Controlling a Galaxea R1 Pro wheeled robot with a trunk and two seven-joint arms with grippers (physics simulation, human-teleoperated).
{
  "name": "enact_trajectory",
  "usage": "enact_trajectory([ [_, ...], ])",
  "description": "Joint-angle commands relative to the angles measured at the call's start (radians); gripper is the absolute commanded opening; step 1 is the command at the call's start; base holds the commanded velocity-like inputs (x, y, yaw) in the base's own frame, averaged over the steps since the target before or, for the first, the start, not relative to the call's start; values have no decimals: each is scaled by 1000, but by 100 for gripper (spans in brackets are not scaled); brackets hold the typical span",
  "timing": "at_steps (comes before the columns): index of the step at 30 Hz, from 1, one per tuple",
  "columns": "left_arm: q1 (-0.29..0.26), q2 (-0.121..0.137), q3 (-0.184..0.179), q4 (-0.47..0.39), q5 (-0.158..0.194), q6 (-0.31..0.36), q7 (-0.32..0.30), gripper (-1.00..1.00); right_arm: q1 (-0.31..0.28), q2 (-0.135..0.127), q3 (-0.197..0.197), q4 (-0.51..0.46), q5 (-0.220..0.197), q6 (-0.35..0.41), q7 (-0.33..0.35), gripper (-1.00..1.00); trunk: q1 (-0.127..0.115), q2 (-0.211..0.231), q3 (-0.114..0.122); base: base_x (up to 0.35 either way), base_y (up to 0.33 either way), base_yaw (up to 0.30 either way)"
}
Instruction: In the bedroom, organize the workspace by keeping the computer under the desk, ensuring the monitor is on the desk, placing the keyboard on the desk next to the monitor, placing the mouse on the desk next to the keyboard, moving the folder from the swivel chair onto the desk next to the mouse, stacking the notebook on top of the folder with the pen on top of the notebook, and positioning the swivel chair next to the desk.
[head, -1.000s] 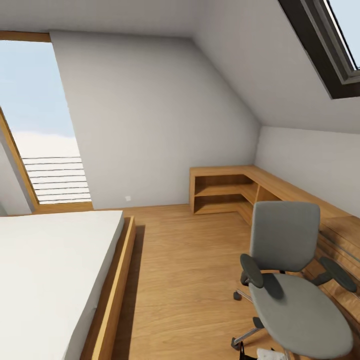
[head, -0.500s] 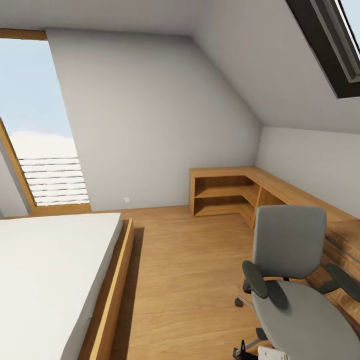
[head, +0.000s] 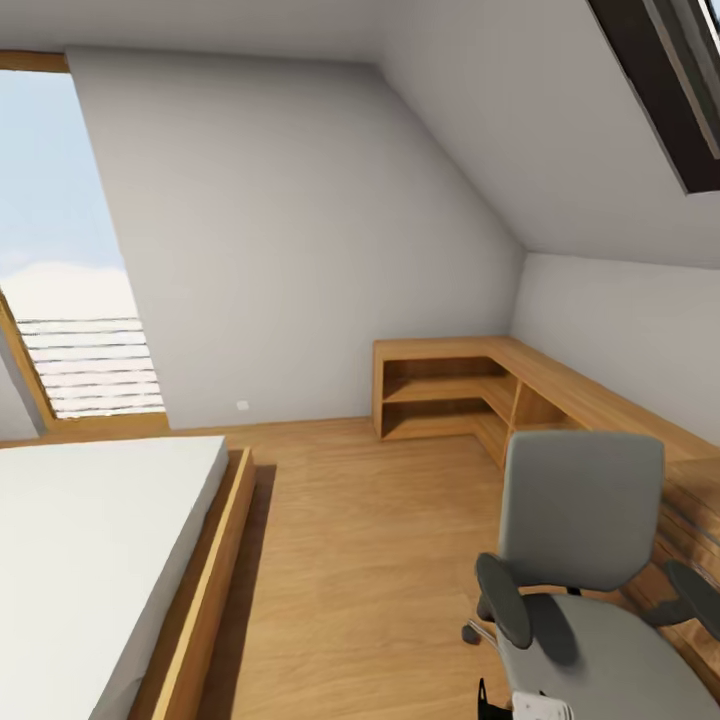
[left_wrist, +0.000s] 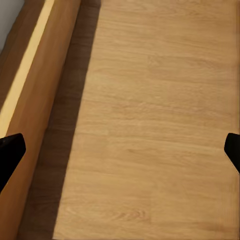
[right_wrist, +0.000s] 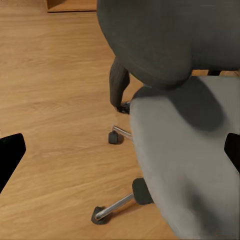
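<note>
standing by one swivel chair (head: 590, 560), one bed (head: 90, 540).

Bed (head: 80, 540): white mattress on light-wood frame, beside slatted window (head: 70, 330). Wooden L-shaped corner shelving (head: 450, 390) against white wall under sloped ceiling. Skylight (head: 670, 80). Plank floor (head: 370, 560).

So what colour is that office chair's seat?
Grey upholstered swivel chair seat, clearest in the right wrist view.

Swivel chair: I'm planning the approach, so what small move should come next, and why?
Probably turn the view right and down: the swivel chair sits cut off at the head view's lower right corner, and the right hand, open, hovers over its bare grey seat.
</note>
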Motion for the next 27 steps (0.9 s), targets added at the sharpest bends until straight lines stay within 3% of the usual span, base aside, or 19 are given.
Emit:
enact_trajectory([
  [1, 0, 0, -5, 1, 8, -3, 4, 100, -1, 0, 8, -1, -1, -1, -7, 100, 1, -1, -1, 212, -204, 127],
  [27, 0, -13, -8, 36, 8, -8, 6, 100, -1, 0, 6, -1, -1, -2, -5, 100, 1, -1, -10, 30, -28, 242],
])
